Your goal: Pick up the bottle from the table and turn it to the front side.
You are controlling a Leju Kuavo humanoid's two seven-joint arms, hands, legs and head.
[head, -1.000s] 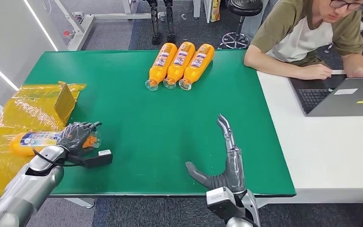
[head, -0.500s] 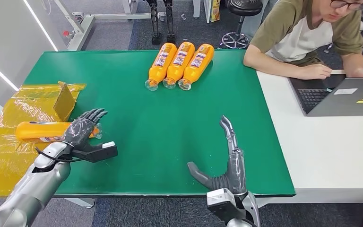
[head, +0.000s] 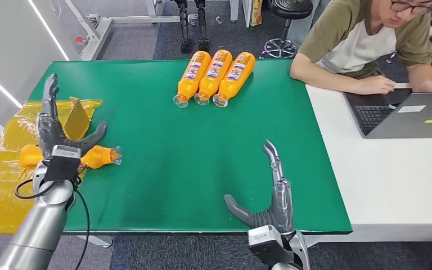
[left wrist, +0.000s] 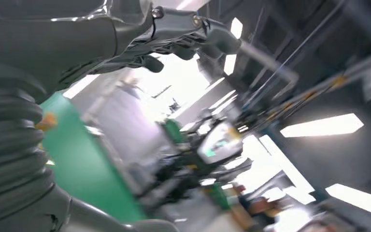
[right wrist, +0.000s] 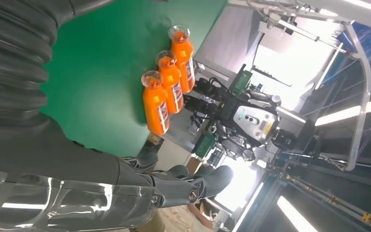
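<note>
An orange bottle (head: 97, 156) lies on its side at the green table's left edge, its clear cap end toward the table's middle. My left hand (head: 53, 128) is raised above it with fingers spread and upright, holding nothing. My right hand (head: 269, 191) stands open near the front edge, fingers up, thumb out to the left. Three more orange bottles (head: 214, 75) lie side by side at the back centre, labels up; the right wrist view shows the same three bottles (right wrist: 168, 90).
Crinkled yellow plastic wrap (head: 17, 140) with a cardboard piece (head: 77, 120) covers the left end of the green table (head: 202, 163). A person (head: 371, 42) sits at the back right, at a laptop (head: 410, 112) on a white table.
My left hand has let go of the bottle, lifted and turned its fingers upward. The bottle has rolled so its label faces away and now lies free. The right hand stayed still.
</note>
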